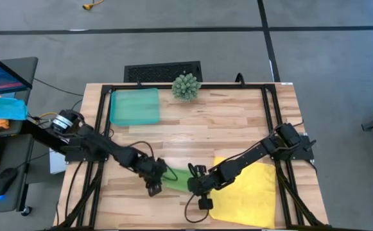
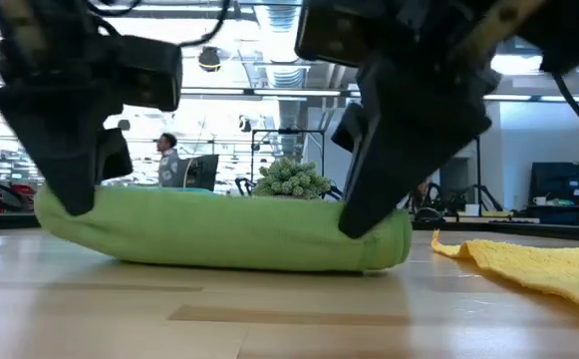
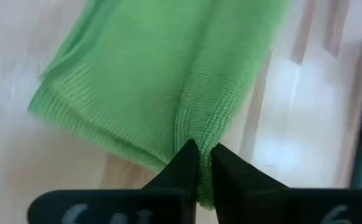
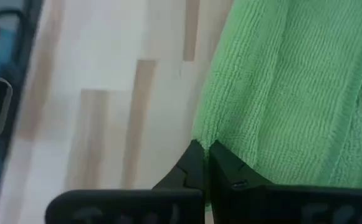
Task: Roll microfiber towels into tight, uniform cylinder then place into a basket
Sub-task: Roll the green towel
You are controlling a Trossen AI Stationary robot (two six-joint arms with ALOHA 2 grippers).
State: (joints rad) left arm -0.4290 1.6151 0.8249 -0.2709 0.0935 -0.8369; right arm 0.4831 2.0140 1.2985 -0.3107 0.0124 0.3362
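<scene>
Green towel (image 1: 176, 178) roll, btwn both grippers

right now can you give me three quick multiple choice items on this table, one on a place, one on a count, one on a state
1. Where is the teal basket?
A. far left part of the table, beside the spiky ball plant
B. under the yellow towel
C. in the right hand

2. How many towels are on the table?
A. one
B. two
C. three

3. What state is the green towel in?
A. spread flat
B. in the basket
C. rolled, pinched at each end

Key:
1 A, it sits empty by the plant.
2 B, green plus the flat yellow towel.
3 C, the left hand and right hand are shut on its ends.
</scene>
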